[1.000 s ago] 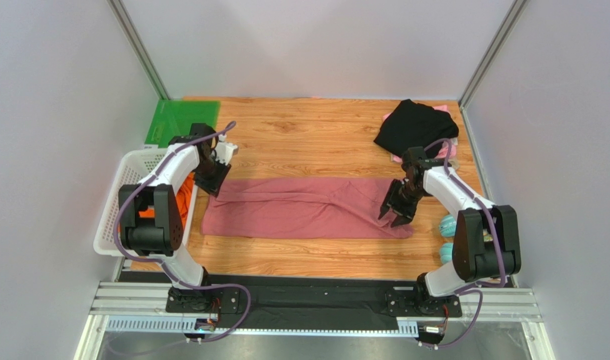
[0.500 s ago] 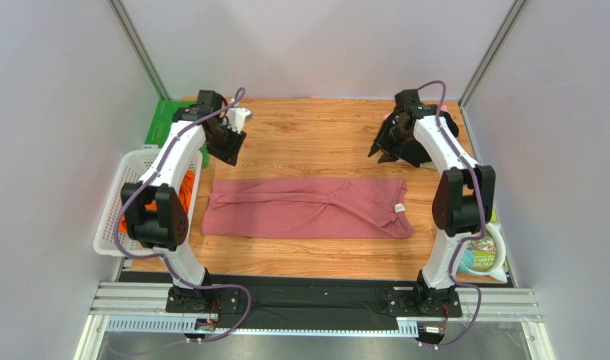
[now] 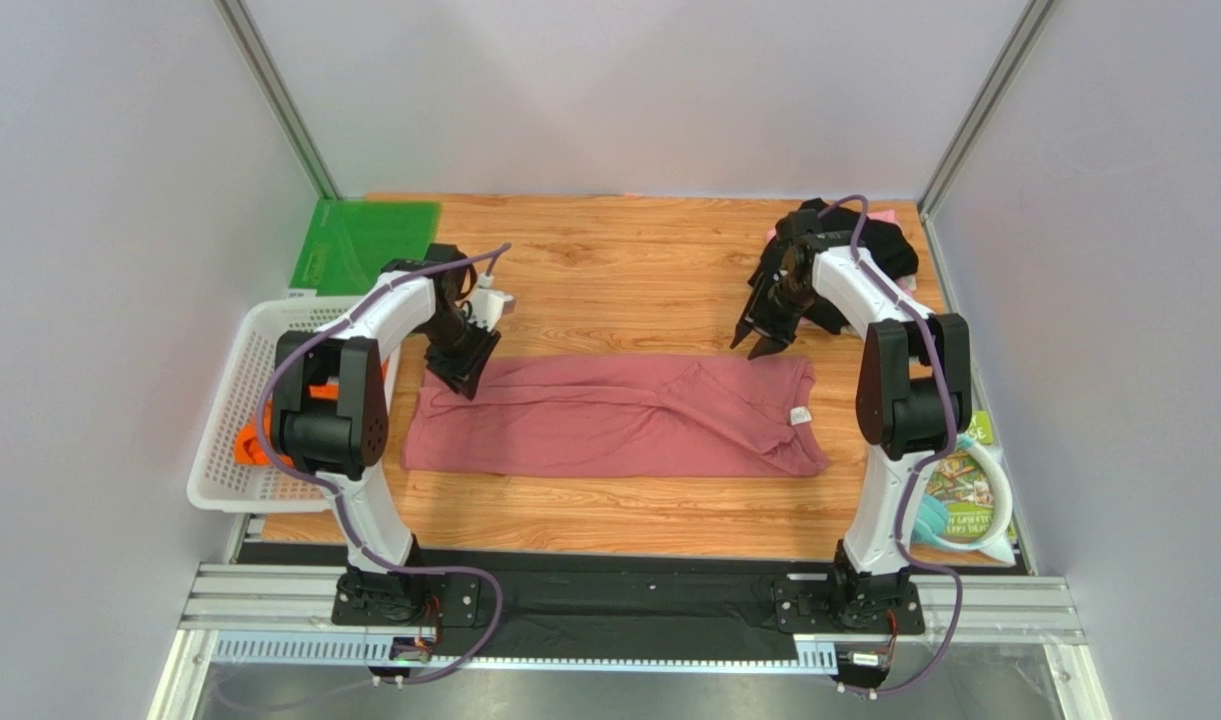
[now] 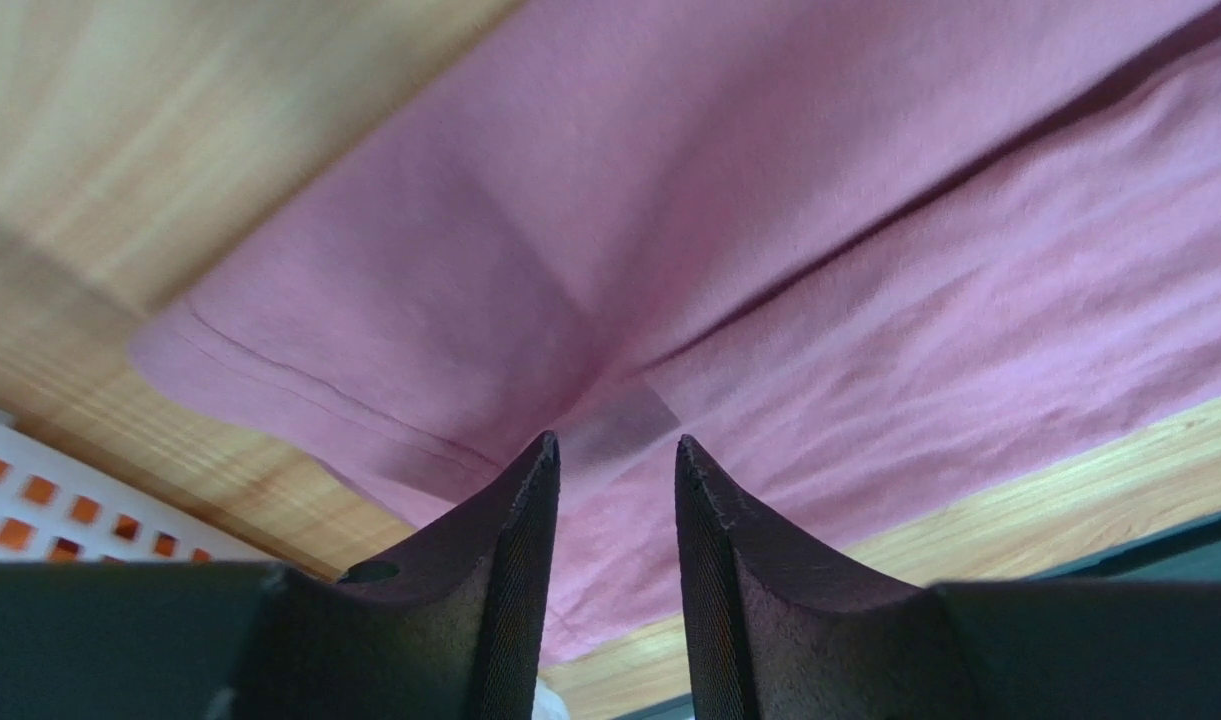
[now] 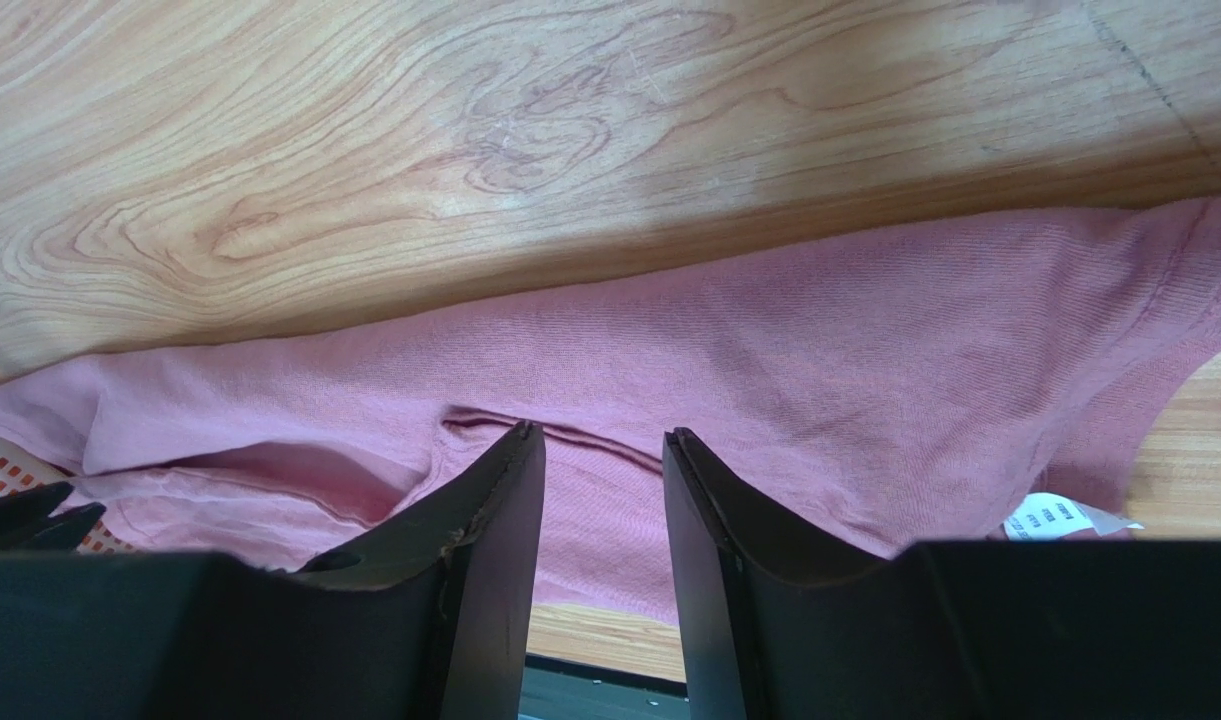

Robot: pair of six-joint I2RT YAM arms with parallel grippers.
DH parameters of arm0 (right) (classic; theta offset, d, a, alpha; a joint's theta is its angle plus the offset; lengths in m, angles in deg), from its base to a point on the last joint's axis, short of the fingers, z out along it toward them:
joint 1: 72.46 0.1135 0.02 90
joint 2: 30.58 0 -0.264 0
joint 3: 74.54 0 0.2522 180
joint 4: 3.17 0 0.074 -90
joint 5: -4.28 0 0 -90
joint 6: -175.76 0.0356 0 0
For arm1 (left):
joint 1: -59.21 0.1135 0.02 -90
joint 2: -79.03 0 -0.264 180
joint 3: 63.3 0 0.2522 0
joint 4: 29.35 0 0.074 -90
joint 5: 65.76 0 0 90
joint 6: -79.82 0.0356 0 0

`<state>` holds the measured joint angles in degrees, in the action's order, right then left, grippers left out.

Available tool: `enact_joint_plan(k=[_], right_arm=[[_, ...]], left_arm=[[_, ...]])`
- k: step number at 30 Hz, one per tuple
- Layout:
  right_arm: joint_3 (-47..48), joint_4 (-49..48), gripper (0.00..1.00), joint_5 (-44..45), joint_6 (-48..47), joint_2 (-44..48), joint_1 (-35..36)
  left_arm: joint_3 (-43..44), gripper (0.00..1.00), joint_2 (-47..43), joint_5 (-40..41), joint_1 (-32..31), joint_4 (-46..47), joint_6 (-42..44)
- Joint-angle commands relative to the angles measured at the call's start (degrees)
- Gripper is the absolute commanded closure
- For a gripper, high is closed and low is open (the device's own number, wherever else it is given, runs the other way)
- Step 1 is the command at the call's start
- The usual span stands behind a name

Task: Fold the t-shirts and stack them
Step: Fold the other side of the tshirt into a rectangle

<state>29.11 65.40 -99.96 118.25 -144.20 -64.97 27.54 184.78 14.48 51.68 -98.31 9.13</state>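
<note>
Both arms reach forward, wrists tipped down over the far edge of the dusty-rose t-shirt [image 3: 616,420], which lies flat mid-table. The left gripper [image 4: 616,447] and right gripper [image 5: 603,438] each have their fingers narrowly parted and hold nothing.

Bright, even light; left wrist view blurred

You see a light-grained wooden tabletop [image 3: 631,255] boxed by pale grey panel walls [image 3: 631,90], silver metal corner posts [image 3: 278,98] at eleven and one o'clock, a ribbed aluminium rail [image 3: 263,600] at six.
</note>
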Motion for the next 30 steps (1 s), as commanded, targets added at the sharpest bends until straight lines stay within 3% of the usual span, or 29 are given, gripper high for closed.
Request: enact_joint_plan(k=[1, 12, 19, 26, 30], right_arm=[[-0.06, -2.07, 0.60, -0.62, -0.59, 1.21, 0.34], [-1.12, -1.90, 0.62, -0.52, -0.50, 3.41, -0.19], [-3.04, -2.25, 0.62, -1.05, -0.15, 4.10, -0.10], [-12.53, -5.67, 0.62, 0.44, 1.17, 9.38, -0.10], [-10.28, -6.73, 0.63, 0.62, 1.09, 7.46, -0.28]], left_arm=[[-3.06, 0.59, -5.20, -0.26, 0.06, 0.80, 0.29], [-8.61, 0.62, -9.34, -5.62, 0.15, -4.04, 3.36], [1.49, 0.62, -9.52, 2.70, 1.99, -3.25, -0.06], [0.79, 0.57, -7.33, 7.48, 3.84, 0.18, -2.52], [0.09, 0.59, -3.55, 7.30, 3.22, 1.67, -2.96]])
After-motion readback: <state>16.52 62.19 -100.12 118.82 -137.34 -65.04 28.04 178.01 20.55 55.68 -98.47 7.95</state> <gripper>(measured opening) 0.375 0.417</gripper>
